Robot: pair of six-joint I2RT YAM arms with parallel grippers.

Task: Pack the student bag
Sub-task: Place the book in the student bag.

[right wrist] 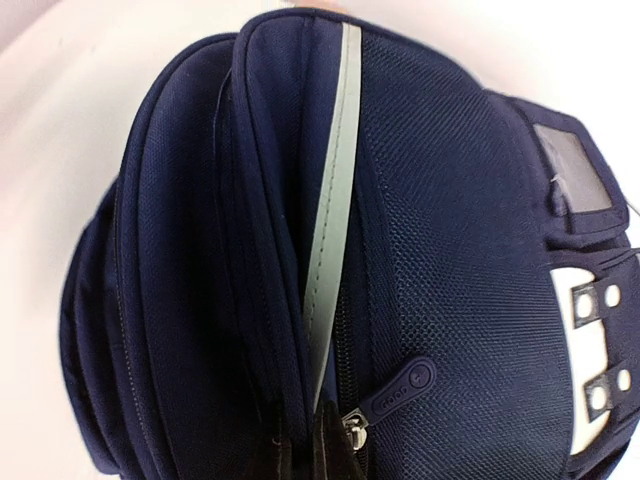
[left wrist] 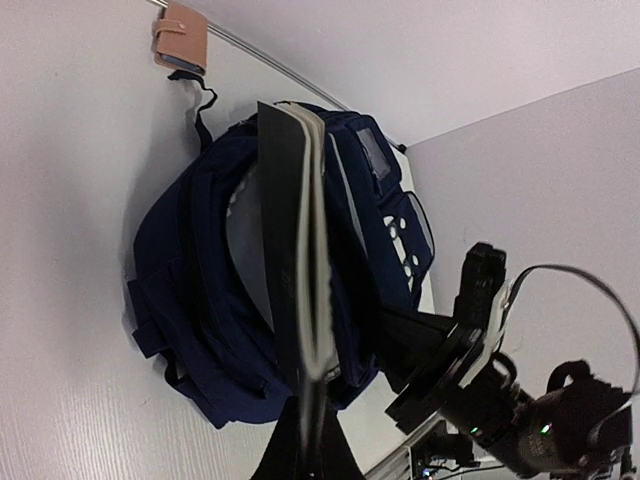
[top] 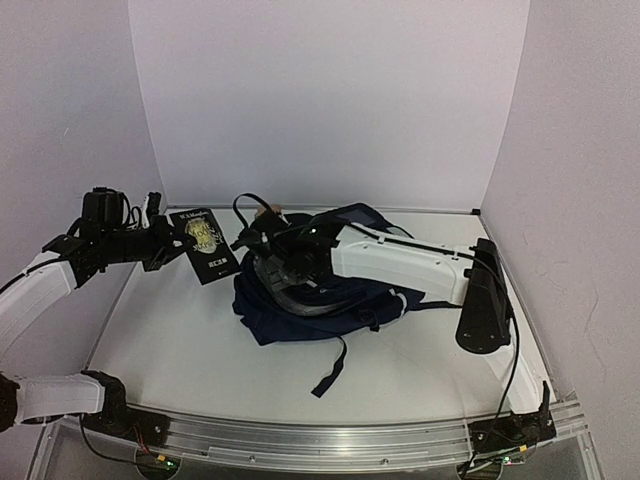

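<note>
The white surface (top: 180, 350) fills the floor of a white-walled enclosure. On it, near the middle and slightly toward the back, lies the student bag (top: 300, 322), a navy backpack slumped on its side. One dark strap (top: 335, 368) trails toward the near edge.

The right arm (top: 400, 262) reaches across from the right, over the top of the bag. The right gripper (right wrist: 303, 455) is down at the bag's upper seam. Its jaws are closed on the edge of the fabric, right where a pale grey strip (right wrist: 335, 200) runs along the opening.

The left arm (top: 40, 285) is raised at the left side, well clear of the surface. The left gripper (top: 165, 245) has its jaws clamped on a book (top: 205, 245) with a black cover and a gold emblem. The book hangs in the air just left of the bag, apart from it (in the left wrist view it shows edge-on, with pale pages between dark covers).

A small tan wallet-like case (left wrist: 180, 42) lies on the surface by the back wall, just behind the bag. A navy zipper pull (right wrist: 400, 385) sits beside the gripped seam.
</note>
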